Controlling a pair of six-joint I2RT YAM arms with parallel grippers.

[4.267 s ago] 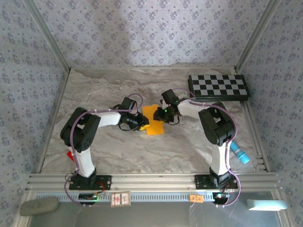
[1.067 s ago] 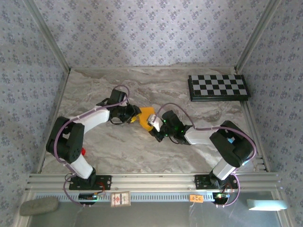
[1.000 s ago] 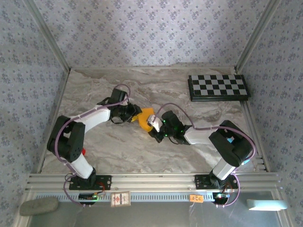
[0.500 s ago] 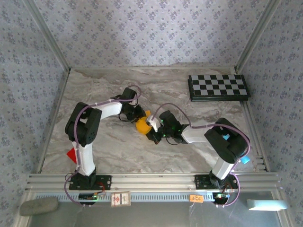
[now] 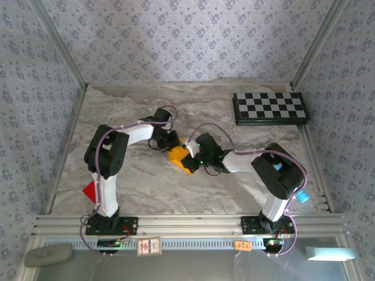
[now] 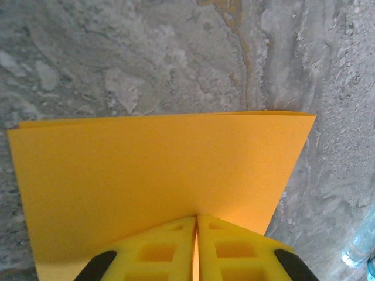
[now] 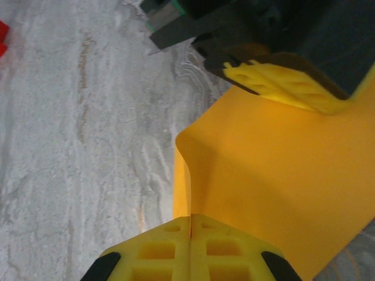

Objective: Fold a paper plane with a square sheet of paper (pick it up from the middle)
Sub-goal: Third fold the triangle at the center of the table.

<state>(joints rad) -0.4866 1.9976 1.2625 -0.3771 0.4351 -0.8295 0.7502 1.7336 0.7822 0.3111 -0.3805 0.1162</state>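
Note:
The square sheet of paper [image 5: 180,160] is orange-yellow, doubled over and held just above the middle of the marble table. My left gripper [image 5: 173,144] is shut on its far edge; in the left wrist view the folded sheet [image 6: 158,181] stretches away from the closed gripper [image 6: 197,218]. From the right, my right gripper [image 5: 191,153] is shut on the sheet too. In the right wrist view the paper [image 7: 281,187] curls up beside that closed gripper [image 7: 191,218], and the left gripper's yellow fingers [image 7: 281,82] pinch the opposite edge.
A black-and-white checkerboard [image 5: 270,108] lies at the back right. A small red triangular piece [image 5: 89,190] sits by the left arm's base. A blue object [image 5: 302,196] lies at the table's right edge. Metal frame posts and patterned walls enclose the table.
The left gripper has closed on the paper's edge and its arm has moved only a little. The right gripper has taken hold, and the sheet now sits lower and more folded between them.

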